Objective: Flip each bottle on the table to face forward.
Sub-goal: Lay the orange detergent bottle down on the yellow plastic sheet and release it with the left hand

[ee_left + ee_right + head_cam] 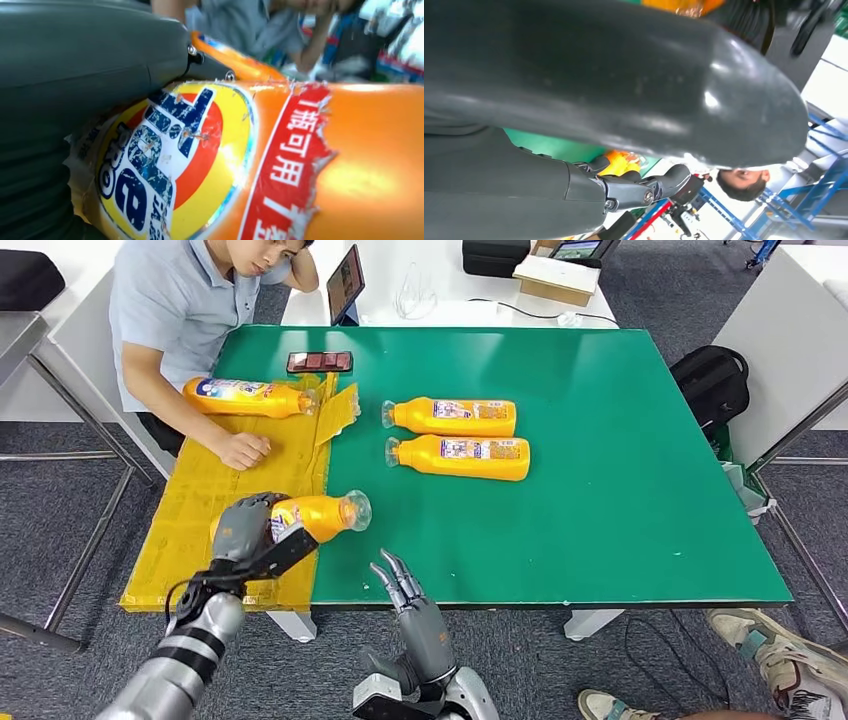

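orange bottle (318,515), scuffed torn label

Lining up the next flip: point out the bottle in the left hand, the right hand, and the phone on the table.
bottle in the left hand (322,515), head view, on its orange body near the neck.
right hand (420,618), head view, on its palm.
phone (320,362), head view, on its middle.

The robot's arms were silver with ribbed segments and black cable loops. Its left hand (243,527) and right hand (405,585) were dark grey, with small screws at the finger hinges.
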